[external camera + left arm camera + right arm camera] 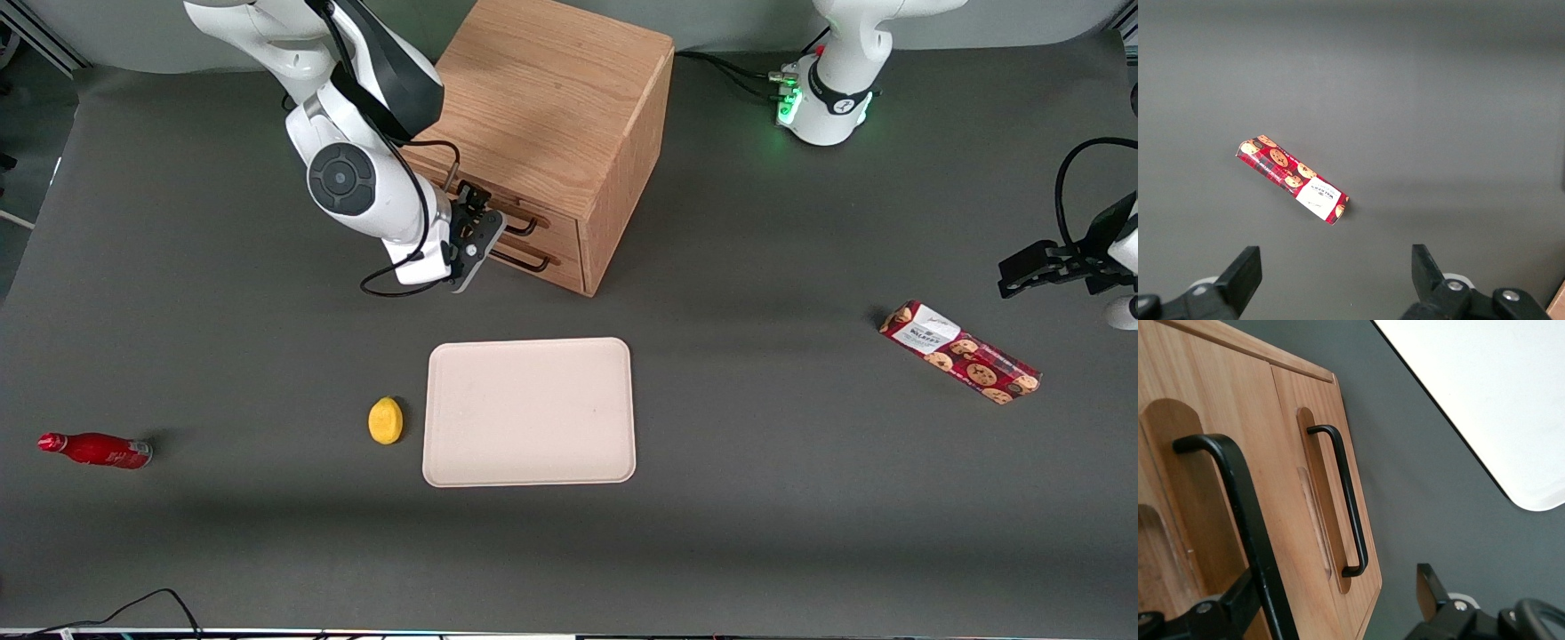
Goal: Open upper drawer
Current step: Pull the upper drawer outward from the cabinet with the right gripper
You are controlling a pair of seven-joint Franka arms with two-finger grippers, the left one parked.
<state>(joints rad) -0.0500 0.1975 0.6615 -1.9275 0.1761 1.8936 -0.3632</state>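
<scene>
While the pincer hangs at the upper drawer, its fingers stand apart around the black handle. Only the wrist view shows the lower drawer's handle whole.

I see light oak upper drawer, black handle; black gripper there; cream tray; yellow lemon; red bottle.

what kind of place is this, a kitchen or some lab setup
Most likely a robot lab test bench, not a kitchen: a grey-covered table holds a small wooden cabinet and scattered props such as a cookie packet. The gripper is at the upper drawer handle.
</scene>
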